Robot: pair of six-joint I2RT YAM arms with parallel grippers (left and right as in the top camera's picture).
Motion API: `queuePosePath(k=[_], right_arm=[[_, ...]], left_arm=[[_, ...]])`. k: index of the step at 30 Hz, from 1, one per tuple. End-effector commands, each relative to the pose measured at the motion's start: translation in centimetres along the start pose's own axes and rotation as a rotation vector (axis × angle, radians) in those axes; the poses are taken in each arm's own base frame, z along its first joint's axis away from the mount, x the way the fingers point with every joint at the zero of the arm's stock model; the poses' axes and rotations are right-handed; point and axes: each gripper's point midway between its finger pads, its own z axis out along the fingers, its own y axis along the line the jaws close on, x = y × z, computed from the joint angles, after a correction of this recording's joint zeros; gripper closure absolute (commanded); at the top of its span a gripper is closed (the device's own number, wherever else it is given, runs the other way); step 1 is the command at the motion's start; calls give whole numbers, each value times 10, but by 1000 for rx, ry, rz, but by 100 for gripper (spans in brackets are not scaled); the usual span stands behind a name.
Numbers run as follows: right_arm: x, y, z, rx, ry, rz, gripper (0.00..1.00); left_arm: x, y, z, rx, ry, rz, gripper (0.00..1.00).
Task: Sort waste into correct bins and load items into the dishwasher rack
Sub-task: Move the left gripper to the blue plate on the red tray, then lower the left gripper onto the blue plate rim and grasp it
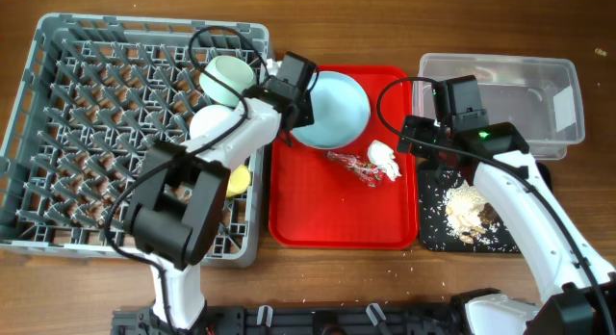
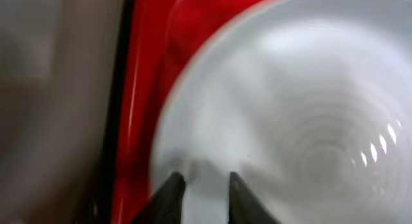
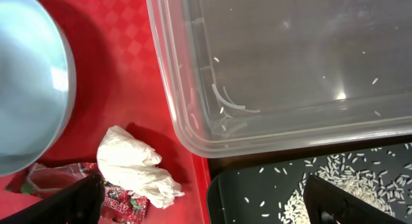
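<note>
We see the left gripper (image 1: 296,112) (image 2: 203,195) at the left rim of the plate (image 1: 337,109) (image 2: 290,108), low over the red tray (image 1: 327,219) (image 2: 138,56). In the left wrist view its fingers (image 2: 170,195) stand close together with a narrow gap. One is at the plate's edge and the other is over the plate's inside. That view is blurred, so we cannot tell if they are clamped on the rim.

The plate sits at the back of the red tray, left of centre. On the tray in front of it lie the tissue (image 1: 383,159) (image 3: 132,163) and the wrapper (image 1: 351,164) (image 3: 55,179), touching each other. The wrapper is on the plate side.

The right gripper (image 1: 421,142) (image 3: 203,205) hangs over the red tray's right edge, where the tub (image 1: 568,94) (image 3: 174,89) and the black tray (image 1: 433,234) (image 3: 244,198) meet. Its fingers (image 3: 71,205) are wide apart and hold nothing. In the right wrist view the tissue lies just beside the left finger. We also see the plate (image 3: 26,82) at the far left of that view.

The tub stands at the back right of the table (image 1: 318,277), with a few stray grains on its floor. The black tray is just in front of it and holds the scraps (image 1: 467,208) (image 3: 335,179), a beige heap with loose grains around it.

The rack (image 1: 58,104) fills the left side, just beside the red tray. In its right part we count a bowl (image 1: 228,77) at the back, a second bowl (image 1: 212,123) partly under the left arm, and the cup (image 1: 238,179) nearer the front.
</note>
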Motion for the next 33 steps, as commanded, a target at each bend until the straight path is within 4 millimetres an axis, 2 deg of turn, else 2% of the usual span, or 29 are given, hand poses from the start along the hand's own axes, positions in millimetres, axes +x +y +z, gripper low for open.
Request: queuePosePath(k=[1, 5, 11, 15, 19, 20, 23, 25, 27, 30, 33], right_arm=[[-6, -2, -1, 17, -17, -2, 0], [-6, -2, -1, 17, -17, -2, 0], [-6, -2, -1, 17, -17, -2, 0], [-6, -2, -1, 17, -17, -2, 0], [-6, -2, -1, 17, -17, -2, 0], [-6, -2, -1, 17, -17, -2, 0], [-6, -2, -1, 17, -17, -2, 0], [-6, -2, -1, 17, -17, -2, 0], [-6, -2, -1, 17, -17, -3, 0], [-6, -2, -1, 17, -17, -2, 1], [-6, -2, -1, 17, -17, -2, 0]], left_arm=[[4, 2, 5, 7, 19, -4, 81], [13, -17, 1, 54, 37, 25, 81], [49, -68, -8, 119, 66, 140, 79], [66, -83, -10, 140, 91, 179, 78], [98, -126, -22, 293, 167, 238, 79], [103, -139, -26, 336, 163, 258, 80], [104, -155, -31, 375, 132, 280, 80], [98, -152, -29, 354, 108, 273, 76], [79, -131, -25, 261, 54, 248, 75], [50, -85, -28, 97, -4, 199, 75], [34, -43, -31, -5, 2, 159, 75]])
